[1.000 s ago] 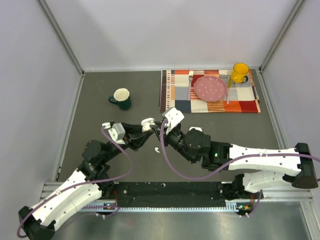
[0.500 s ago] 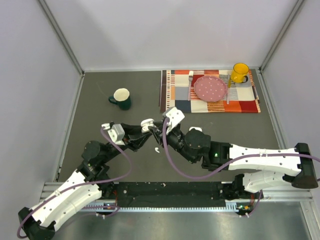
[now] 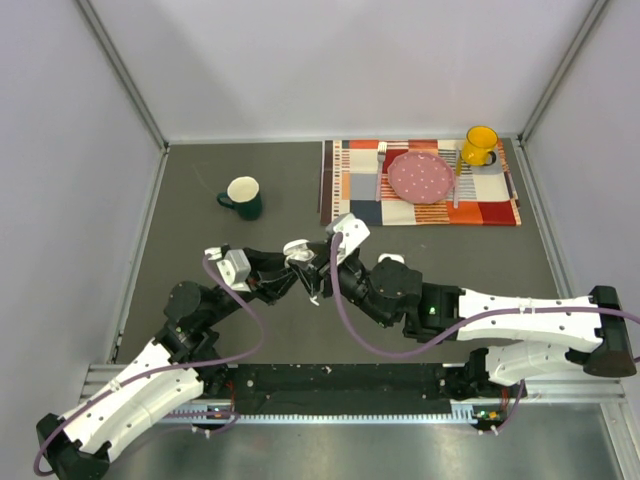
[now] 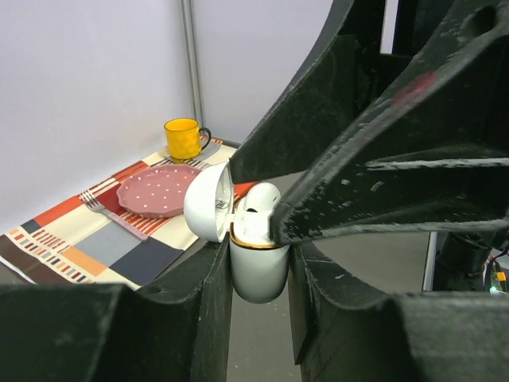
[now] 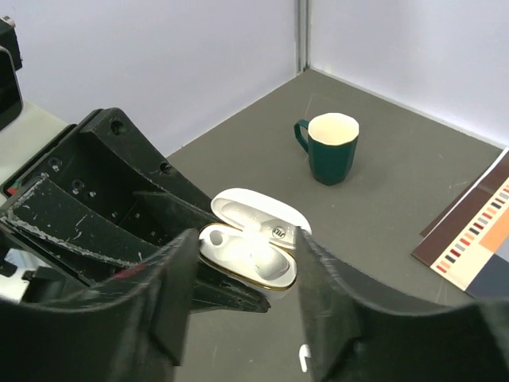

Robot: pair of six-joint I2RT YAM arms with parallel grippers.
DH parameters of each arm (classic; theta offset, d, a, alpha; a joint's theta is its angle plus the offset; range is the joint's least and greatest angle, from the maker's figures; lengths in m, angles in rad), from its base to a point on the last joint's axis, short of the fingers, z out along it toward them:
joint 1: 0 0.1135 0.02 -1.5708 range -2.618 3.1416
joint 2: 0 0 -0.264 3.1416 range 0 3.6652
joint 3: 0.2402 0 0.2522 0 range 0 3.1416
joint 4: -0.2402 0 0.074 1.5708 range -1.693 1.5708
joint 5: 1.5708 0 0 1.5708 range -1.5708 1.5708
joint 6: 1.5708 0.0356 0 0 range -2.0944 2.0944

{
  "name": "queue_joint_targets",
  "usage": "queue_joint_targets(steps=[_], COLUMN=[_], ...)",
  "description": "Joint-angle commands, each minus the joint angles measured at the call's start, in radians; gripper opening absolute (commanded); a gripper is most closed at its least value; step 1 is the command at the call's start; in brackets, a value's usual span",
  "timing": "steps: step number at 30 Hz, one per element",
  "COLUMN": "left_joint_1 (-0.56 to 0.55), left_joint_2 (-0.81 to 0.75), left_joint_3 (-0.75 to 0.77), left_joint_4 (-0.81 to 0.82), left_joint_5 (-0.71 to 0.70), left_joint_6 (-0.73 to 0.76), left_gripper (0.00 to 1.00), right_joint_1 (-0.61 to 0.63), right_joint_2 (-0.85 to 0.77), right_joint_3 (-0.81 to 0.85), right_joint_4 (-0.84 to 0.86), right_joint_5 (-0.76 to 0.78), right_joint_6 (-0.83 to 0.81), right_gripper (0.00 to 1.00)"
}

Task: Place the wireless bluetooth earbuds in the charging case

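My left gripper (image 4: 258, 274) is shut on the white charging case (image 4: 258, 267), holding it upright above the table with its lid (image 4: 208, 203) swung open. One earbud (image 5: 266, 259) lies in the case (image 5: 248, 255), in the right-hand slot; the left-hand slot is empty. My right gripper (image 5: 248, 267) hangs over the case, open, with a finger on each side and the case between them. Another earbud (image 5: 303, 360) lies on the grey table below. In the top view both grippers (image 3: 290, 268) (image 3: 318, 268) meet mid-table.
A dark green mug (image 3: 243, 196) stands at the back left. At the back right, a striped placemat (image 3: 350, 200) carries a pink dotted plate (image 3: 419, 177), a fork, a knife and a yellow mug (image 3: 479, 145). Grey walls enclose the table.
The right gripper's jaws have spread apart, leaving an earbud in the case, and it has shifted slightly away from the case. The left gripper holds still.
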Motion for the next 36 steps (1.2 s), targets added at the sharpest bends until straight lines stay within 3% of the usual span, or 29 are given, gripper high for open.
queue_joint_targets(steps=[1,7,23,28,36], left_joint_1=[-0.004,-0.004,-0.004,-0.004,-0.004], left_joint_2=[-0.001,-0.005,-0.03,-0.06,-0.076], left_joint_3=[0.005,0.004,0.002,-0.01,0.005], left_joint_4=[0.086,0.084,0.078,0.069,0.04], left_joint_5=[0.01,0.007,0.004,0.002,0.017], left_joint_6=[-0.001,-0.004,-0.015,-0.008,0.004], left_gripper=[0.0,0.0,0.0,0.0,0.0], right_joint_1=[0.021,0.01,-0.068,-0.099,-0.173], right_joint_2=[-0.044,-0.144,-0.239,-0.209,-0.259], right_joint_3=[0.002,-0.078,-0.13,-0.041,-0.018], right_joint_4=[0.065,0.2,0.111,-0.119,-0.403], right_joint_5=[0.03,0.102,0.118,0.202,0.21], right_joint_6=[0.016,0.031,0.248,0.388,0.598], right_gripper=[0.58,0.86,0.9,0.93,0.95])
